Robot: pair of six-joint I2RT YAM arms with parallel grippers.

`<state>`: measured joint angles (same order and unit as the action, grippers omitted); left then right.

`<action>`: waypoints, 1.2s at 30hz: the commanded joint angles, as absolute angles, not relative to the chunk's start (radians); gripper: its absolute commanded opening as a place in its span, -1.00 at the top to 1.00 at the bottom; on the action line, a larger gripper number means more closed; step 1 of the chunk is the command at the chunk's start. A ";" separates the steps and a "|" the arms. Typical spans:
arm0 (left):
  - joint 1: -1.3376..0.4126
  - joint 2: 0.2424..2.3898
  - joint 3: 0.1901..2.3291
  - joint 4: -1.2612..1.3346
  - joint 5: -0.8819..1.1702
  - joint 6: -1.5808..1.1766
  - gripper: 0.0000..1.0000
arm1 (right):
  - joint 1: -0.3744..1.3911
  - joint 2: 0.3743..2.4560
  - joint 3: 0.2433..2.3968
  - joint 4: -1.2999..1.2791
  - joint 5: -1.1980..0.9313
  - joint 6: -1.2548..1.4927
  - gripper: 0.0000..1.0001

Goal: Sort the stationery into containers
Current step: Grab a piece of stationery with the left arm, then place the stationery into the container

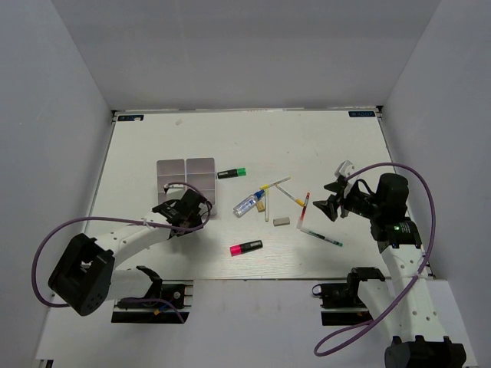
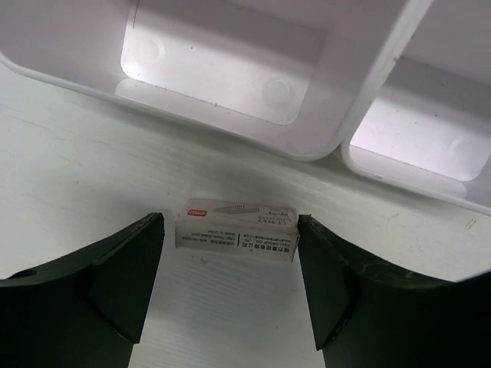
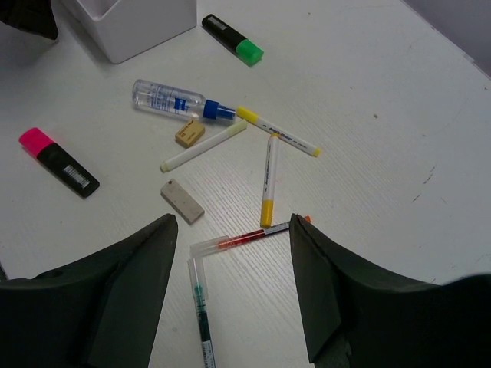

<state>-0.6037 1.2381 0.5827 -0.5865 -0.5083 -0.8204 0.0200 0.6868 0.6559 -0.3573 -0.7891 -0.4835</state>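
Note:
The white divided tray stands left of centre; its compartments look empty in the left wrist view. My left gripper is open just in front of it, its fingers either side of a small pale printed box lying on the table. My right gripper is open and empty above a red pen and a green pen. Between the arms lie a green-capped highlighter, a pink-capped highlighter, a clear blue-capped tube, yellow-tipped white pens, a grey eraser and a tan eraser.
The table is boxed in by grey walls at the left, right and back. The stationery is clustered between the tray and my right gripper. The tray's corner shows at the top left of the right wrist view.

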 commanded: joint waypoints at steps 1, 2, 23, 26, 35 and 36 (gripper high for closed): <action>-0.614 1.233 0.592 -0.555 -0.560 -0.818 -0.60 | 0.015 0.677 0.644 -0.351 -0.813 -0.499 -0.33; -0.614 1.233 0.592 -0.555 -0.560 -0.818 -0.60 | 0.015 0.680 0.644 -0.351 -0.816 -0.497 -0.33; -0.653 1.051 0.658 -0.679 -0.372 -0.767 0.73 | 0.014 0.676 0.649 -0.364 -0.839 -0.506 -0.12; -0.663 1.008 0.710 -0.722 -0.310 -0.720 0.82 | 0.012 0.681 0.650 -0.364 -0.844 -0.503 -0.07; -0.663 1.028 0.992 -0.712 -0.325 -0.612 0.86 | 0.014 0.690 0.657 -0.354 -0.842 -0.495 -0.07; -0.663 1.041 1.015 -0.703 -0.343 -0.601 0.86 | 0.014 0.690 0.657 -0.354 -0.841 -0.495 -0.07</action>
<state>-0.6666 1.0309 0.9146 -0.7341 -0.3084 -0.6594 0.0151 0.6872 0.6559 -0.3641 -0.8188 -0.5030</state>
